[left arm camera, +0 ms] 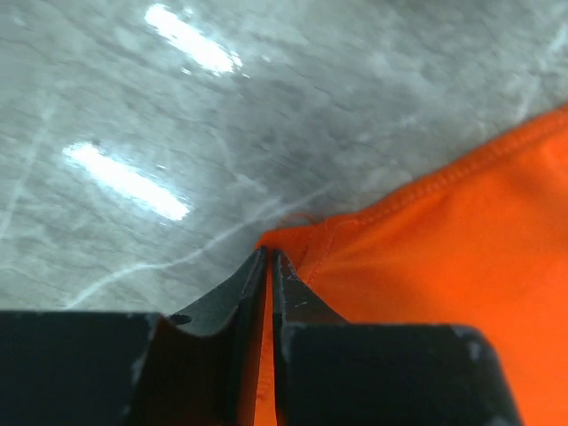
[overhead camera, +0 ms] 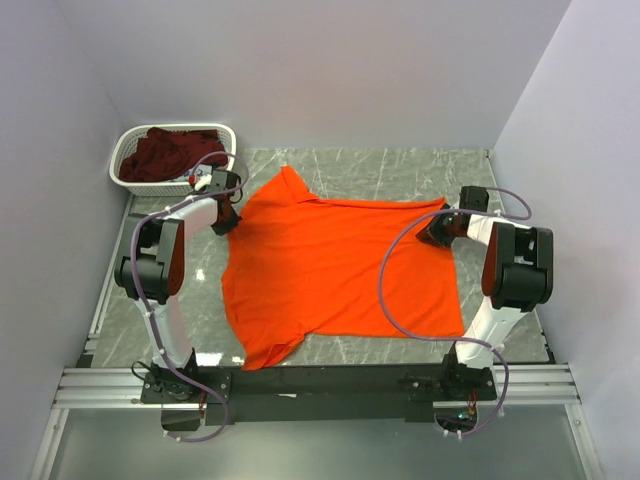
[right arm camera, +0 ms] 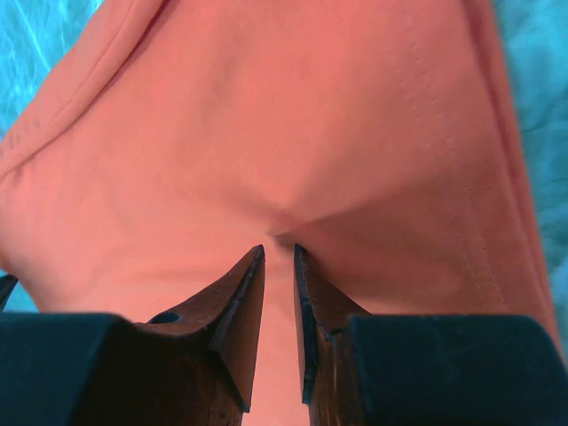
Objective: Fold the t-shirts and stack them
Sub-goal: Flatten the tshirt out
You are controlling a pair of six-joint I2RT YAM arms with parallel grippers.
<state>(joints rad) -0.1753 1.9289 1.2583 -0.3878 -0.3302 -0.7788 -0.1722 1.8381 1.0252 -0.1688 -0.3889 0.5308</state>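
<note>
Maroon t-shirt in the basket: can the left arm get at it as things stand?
Probably yes, though not at once. The maroon t-shirt lies in the open basket just beyond the left gripper. But its jaws pinch the orange t-shirt, so it must release first.

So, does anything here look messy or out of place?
Nothing looks damaged or spilled. The orange shirt lies a little crooked on the table, and its near-left corner is curled over rather than flat. The maroon shirt sits bunched up, unfolded, in the basket.
</note>
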